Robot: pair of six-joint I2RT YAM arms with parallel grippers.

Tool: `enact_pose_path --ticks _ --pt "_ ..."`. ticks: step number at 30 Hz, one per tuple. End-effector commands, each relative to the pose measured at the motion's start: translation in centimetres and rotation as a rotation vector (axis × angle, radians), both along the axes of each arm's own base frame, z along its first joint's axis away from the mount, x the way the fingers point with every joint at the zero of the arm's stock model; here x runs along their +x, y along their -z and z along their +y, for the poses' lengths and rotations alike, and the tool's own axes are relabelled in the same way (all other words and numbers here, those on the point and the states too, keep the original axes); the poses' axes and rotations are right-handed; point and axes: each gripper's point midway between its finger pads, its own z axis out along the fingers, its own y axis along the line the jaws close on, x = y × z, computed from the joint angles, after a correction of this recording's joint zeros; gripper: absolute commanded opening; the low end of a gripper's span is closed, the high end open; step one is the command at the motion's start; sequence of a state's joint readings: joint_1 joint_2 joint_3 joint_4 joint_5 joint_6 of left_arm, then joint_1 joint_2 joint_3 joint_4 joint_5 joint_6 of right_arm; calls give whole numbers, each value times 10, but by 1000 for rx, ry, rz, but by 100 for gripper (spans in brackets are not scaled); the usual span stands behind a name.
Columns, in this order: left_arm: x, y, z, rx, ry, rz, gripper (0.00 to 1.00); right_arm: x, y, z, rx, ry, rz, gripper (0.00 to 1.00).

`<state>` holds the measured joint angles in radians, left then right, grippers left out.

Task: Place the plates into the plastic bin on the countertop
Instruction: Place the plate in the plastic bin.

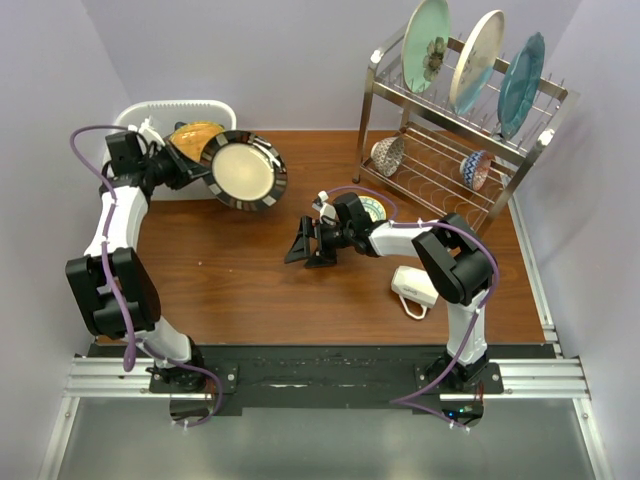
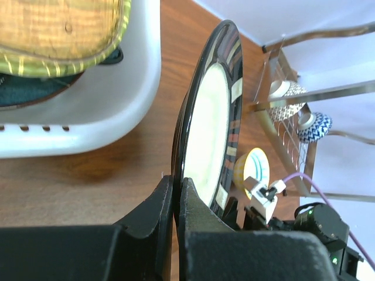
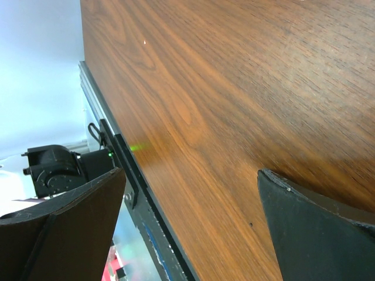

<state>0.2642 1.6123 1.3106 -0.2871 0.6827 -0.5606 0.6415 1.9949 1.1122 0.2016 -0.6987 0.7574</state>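
Note:
My left gripper (image 1: 204, 172) (image 2: 176, 179) is shut on the rim of a black-rimmed plate (image 1: 243, 170) (image 2: 208, 126) with a cream centre. It holds the plate tilted above the countertop (image 1: 250, 280), just right of the white plastic bin (image 1: 176, 108) (image 2: 120, 99). In the bin lies a yellow woven plate (image 1: 195, 135) (image 2: 58, 29) over a dark teal one (image 2: 23, 93). Three more plates stand in the wire rack: pale green floral (image 1: 427, 45), cream (image 1: 475, 62) and teal (image 1: 522, 85). My right gripper (image 1: 305, 245) (image 3: 190, 175) hangs open and empty low over the countertop's (image 3: 234, 88) middle.
The steel dish rack (image 1: 455, 120) stands at the back right, with two patterned bowls (image 1: 388, 155) (image 1: 476, 168) on its lower shelf. A small yellow dish (image 1: 372, 208) sits beside the right arm. A white mug (image 1: 413, 288) lies near the front right.

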Motion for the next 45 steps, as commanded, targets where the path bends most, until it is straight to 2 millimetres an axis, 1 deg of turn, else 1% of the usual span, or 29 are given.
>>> enact_pose_path --ticks 1,6,9,10,11,13,15,16,17,19,20,23,25,26,27,29,30,31,32,34,35,37,38,40,45 --pt "20 -74 1 -33 19 -221 0 3 -17 6 39 -22 -55 99" --pt "25 -70 10 -45 -11 -218 0 4 -16 5 24 -16 -63 98" --pt "25 -72 16 -49 -33 -225 0 6 -15 1 -16 -17 -82 98" --pt "26 -71 21 -51 -46 -225 0 10 -19 0 -29 -7 -105 99" --pt "26 -73 22 -52 -52 -232 0 9 -16 -5 -59 -10 -109 99" --pt "26 -76 30 -52 -70 -243 0 15 -21 -7 -82 7 -140 99" --pt "26 -79 35 -57 -84 -251 0 17 -23 -10 -113 11 -161 99" --pt "26 -80 40 -64 -98 -251 0 19 -28 -11 -112 14 -180 98" --pt "27 -81 42 -66 -100 -258 0 18 -23 -16 -150 20 -174 99" --pt "25 -78 48 -77 -115 -251 0 19 -25 -17 -172 27 -191 99" --pt "27 -85 50 -80 -116 -280 0 20 -25 -21 -198 35 -201 99" --pt "25 -84 59 -94 -140 -289 0 20 -29 -23 -235 32 -228 99" --pt "23 -82 63 -107 -157 -285 0 24 -32 -25 -262 47 -254 99" --pt "23 -84 66 -107 -165 -302 0 24 -32 -28 -278 48 -259 99" --pt "22 -85 67 -110 -169 -306 0 27 -38 -28 -285 61 -282 99" --pt "21 -82 72 -122 -190 -309 0 26 -39 -32 -315 64 -294 99" --pt "21 -82 74 -127 -198 -309 0 27 -44 -32 -321 67 -310 99" --pt "20 -81 77 -136 -210 -306 0 30 -44 -34 -352 85 -332 98" --pt "21 -81 79 -136 -217 -314 0 28 -43 -38 -385 82 -338 98" --pt "20 -80 84 -142 -234 -314 0 33 -47 -43 -436 108 -376 99" --pt "21 -80 85 -141 -237 -321 0 32 -47 -47 -464 108 -383 99" --pt "21 -79 89 -151 -248 -320 0 32 -52 -49 -485 118 -405 99" --pt "21 -80 90 -151 -252 -328 0 35 -53 -53 -508 132 -419 99" --pt "20 -78 95 -165 -272 -326 0 36 -59 -56 -519 147 -438 99" --pt "18 -76 104 -207 -317 -351 0 38 -64 -63 -545 172 -463 99"
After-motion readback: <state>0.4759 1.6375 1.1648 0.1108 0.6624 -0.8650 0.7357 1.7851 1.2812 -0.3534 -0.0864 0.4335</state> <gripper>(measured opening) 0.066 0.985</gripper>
